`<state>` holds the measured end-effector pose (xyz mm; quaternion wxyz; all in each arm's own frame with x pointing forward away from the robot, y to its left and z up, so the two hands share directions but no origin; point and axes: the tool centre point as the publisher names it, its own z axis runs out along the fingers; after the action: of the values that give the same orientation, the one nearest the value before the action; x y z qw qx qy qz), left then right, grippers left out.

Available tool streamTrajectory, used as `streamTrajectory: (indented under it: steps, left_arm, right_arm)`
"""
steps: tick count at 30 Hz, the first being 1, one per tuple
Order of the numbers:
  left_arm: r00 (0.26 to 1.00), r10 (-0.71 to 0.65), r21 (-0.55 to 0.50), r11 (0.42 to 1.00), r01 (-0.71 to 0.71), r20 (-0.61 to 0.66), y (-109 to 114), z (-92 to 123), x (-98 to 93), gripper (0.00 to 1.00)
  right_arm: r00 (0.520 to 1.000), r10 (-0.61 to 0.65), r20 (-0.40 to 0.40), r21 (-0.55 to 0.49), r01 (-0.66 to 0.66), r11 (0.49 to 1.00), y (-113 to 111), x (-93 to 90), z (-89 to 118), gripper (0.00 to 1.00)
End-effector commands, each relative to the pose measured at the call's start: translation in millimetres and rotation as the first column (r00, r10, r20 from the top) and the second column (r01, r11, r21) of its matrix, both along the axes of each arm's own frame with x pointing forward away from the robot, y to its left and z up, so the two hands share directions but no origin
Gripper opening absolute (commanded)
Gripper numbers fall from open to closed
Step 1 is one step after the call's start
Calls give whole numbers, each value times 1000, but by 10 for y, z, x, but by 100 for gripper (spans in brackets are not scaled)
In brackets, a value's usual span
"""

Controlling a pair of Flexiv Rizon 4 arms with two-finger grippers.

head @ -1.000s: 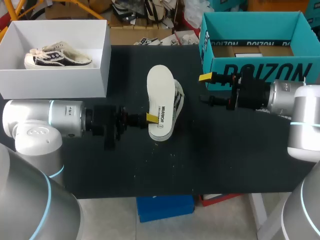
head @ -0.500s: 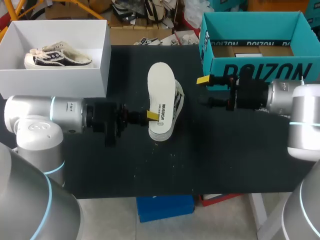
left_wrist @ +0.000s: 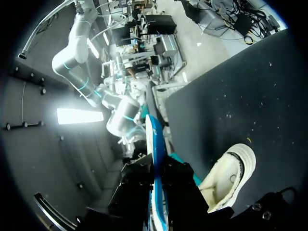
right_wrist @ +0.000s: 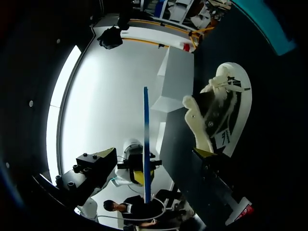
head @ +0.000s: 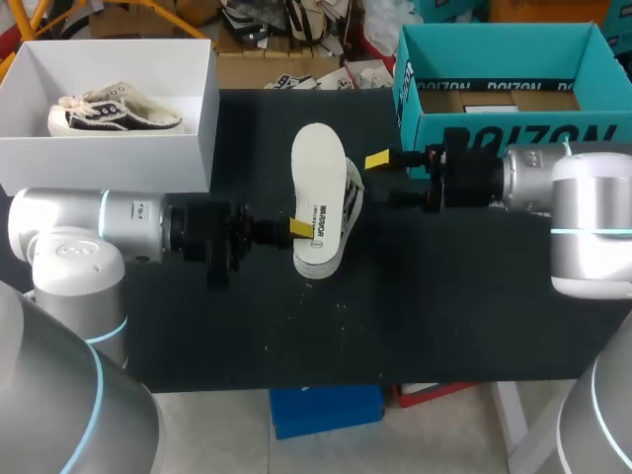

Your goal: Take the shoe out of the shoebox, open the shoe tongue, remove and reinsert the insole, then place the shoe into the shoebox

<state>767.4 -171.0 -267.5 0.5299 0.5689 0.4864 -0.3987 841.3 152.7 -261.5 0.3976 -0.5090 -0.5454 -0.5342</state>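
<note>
My left gripper [head: 299, 229] is shut on the heel end of a white insole [head: 318, 188] and holds it flat over the mid-table. In both wrist views the insole shows edge-on as a thin blue strip [left_wrist: 155, 159] [right_wrist: 145, 139]. Under it and slightly to its right, the fleece-lined shoe [head: 354, 197] [left_wrist: 231, 173] [right_wrist: 226, 106] lies on the black table. To the right of the shoe my right gripper [head: 385, 181] [right_wrist: 156, 154] is open, with its fingers stacked one above the other and nothing between them.
At the back left stands a white shoebox [head: 109, 158] holding a second shoe [head: 114, 111]. An open teal box [head: 513, 138] sits at the back right, just behind my right arm. The bare black table [head: 395, 316] runs along the front.
My right gripper has moved left and a little back, toward the shoe and insole, still open. The left gripper and insole have barely shifted.
</note>
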Motion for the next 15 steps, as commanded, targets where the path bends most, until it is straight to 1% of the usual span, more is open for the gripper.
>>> streamTrajectory:
  steps: [1, 8, 15]
  left_arm:
    - [1000, 2, 4, 1000, -2, 2, -9, -1, -6, 0]
    - [1000, 2, 4, 1000, -2, 2, -9, -1, -6, 0]
    - [1000, 2, 4, 1000, -2, 2, -9, -1, -6, 0]
  right_arm:
    - [1000, 17, -5, -5, -17, 1000, 123, 67, 1, 100]
    - [999, 43, 6, -16, -43, 999, 262, 127, 90, 100]
    - [998, 61, 4, -21, -61, 998, 368, 170, 109, 100]
